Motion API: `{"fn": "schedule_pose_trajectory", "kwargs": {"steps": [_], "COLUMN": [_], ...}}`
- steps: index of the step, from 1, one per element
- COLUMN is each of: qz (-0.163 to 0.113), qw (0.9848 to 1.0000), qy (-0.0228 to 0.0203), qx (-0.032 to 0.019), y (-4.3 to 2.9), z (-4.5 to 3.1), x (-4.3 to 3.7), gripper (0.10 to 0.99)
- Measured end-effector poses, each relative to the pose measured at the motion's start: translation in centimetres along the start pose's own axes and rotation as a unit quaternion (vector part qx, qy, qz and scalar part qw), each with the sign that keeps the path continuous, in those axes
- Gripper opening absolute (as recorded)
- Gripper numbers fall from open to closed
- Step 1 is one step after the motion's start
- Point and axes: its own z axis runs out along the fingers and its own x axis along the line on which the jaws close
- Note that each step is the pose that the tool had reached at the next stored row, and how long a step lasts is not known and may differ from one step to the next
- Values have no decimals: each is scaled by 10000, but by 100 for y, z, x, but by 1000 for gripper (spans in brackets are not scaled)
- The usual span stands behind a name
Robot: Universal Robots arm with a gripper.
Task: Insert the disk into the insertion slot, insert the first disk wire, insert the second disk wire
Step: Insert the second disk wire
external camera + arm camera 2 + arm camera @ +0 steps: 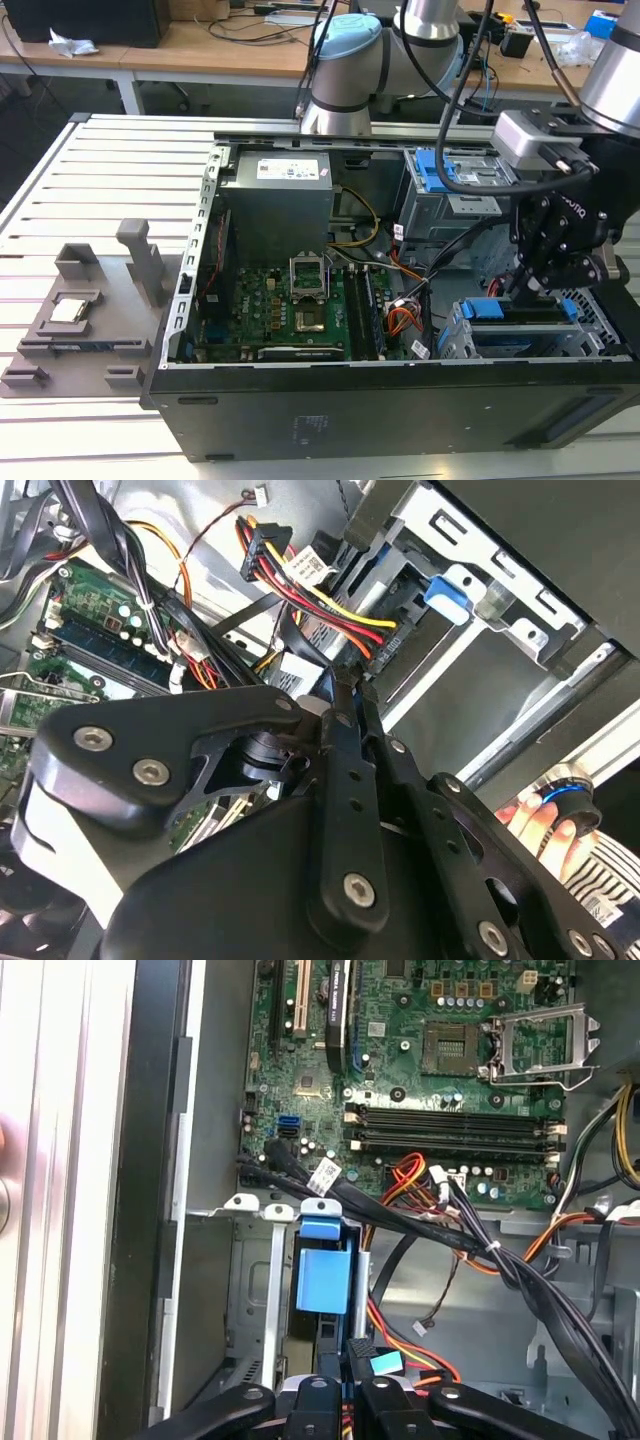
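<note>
The disk (pixel 528 314), dark with a bright blue caddy, lies seated in the low perforated insertion slot (pixel 592 336) at the case's corner on the exterior view's right. My gripper (pixel 522 290) hangs right over the disk's near end. In the second wrist view my gripper (pixel 350 685) is nearly shut, clear of a black disk wire connector (pixel 385 645) trailing red, yellow and black leads, with my fingertips by the bay next to a blue caddy tab (pixel 450 595). The first wrist view has my gripper (pixel 345 1380) just below the caddy's blue tab (pixel 322 1275).
The motherboard (pixel 300 300) and power supply (pixel 275 200) fill the case's left. A taller grey cage (pixel 450 190) with a blue clip stands behind the slot. Cable bundles (pixel 470 1245) cross beside the bay. A person's hand (pixel 540 820) rests outside the case. A grey fixture (pixel 75 310) sits on the table.
</note>
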Motion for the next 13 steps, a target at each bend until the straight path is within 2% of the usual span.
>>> {"fn": "schedule_pose_trajectory", "kwargs": {"steps": [13], "qz": [22], "qw": [10000], "qy": [-10], "qx": [-4], "y": [-34], "z": [47], "x": [46], "gripper": [149]}}
